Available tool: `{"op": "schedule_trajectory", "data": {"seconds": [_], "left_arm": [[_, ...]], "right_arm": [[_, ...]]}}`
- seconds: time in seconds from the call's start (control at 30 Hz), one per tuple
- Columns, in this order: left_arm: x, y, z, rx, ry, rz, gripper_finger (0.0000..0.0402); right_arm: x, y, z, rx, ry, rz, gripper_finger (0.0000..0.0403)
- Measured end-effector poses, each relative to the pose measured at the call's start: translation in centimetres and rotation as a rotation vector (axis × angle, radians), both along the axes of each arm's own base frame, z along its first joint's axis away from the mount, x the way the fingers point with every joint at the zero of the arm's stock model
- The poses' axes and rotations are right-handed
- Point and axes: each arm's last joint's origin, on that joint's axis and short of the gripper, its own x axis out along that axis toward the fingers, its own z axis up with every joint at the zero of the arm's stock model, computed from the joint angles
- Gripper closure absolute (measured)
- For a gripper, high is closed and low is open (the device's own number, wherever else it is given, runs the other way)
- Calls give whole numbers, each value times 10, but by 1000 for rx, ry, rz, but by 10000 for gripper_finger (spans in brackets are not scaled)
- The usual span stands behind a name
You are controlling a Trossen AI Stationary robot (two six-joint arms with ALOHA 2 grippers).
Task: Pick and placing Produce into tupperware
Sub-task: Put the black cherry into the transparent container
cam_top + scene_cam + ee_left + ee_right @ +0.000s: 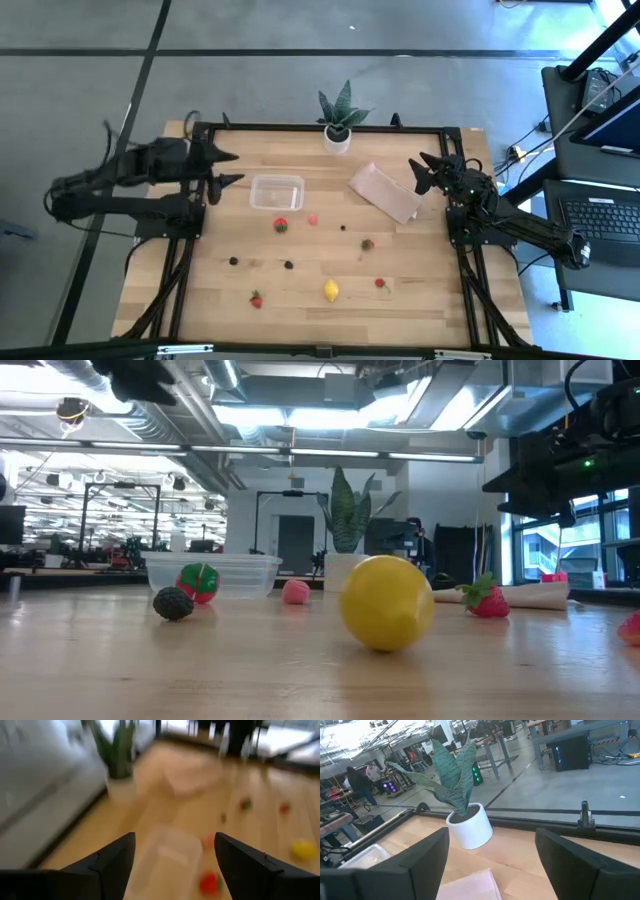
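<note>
Surface (420, 310): we list a plant (340, 120) at the far edge, a sheet (385, 192) toward the far right and an empty tupperware (276, 192) toward the far-left corner, ready for filling. Produce (331, 290) lies scattered nearer. Left tool (222, 168) and right tool (424, 172) wait spread, holding nothing.

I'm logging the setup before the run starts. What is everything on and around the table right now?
tupperware: one, clear, table centre-left, nothing inside.
strawberry pieces: four, red; one just in front of the tupperware, the others spread toward the front and right.
pink piece: one, beside that strawberry.
dark berries: three, mid-table.
lemon: one, yellow, front centre.
tan sheet: one, right of the tupperware.
potted plant: one, green in white pot, back edge.
laptop: one, dark, on a stand right of the table.
left hand: open, left of the tupperware.
right hand: open, by the sheet.
</note>
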Motion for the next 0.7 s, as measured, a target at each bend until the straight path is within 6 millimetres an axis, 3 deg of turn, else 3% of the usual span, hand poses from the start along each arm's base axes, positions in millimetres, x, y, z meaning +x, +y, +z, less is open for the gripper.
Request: {"op": "schedule_trajectory", "data": {"seconds": [0.13, 0.33, 0.7], "left_arm": [[14, -6, 11, -115, 283, -19, 140], [48, -27, -11, -167, 642, -169, 166], [91, -92, -47, -212, 809, -238, 212]], "right_arm": [[0, 0, 0, 32, -34, -3, 106], [0, 0, 0, 48, -52, -4, 106], [0, 0, 0, 7, -7, 0, 106]]}}
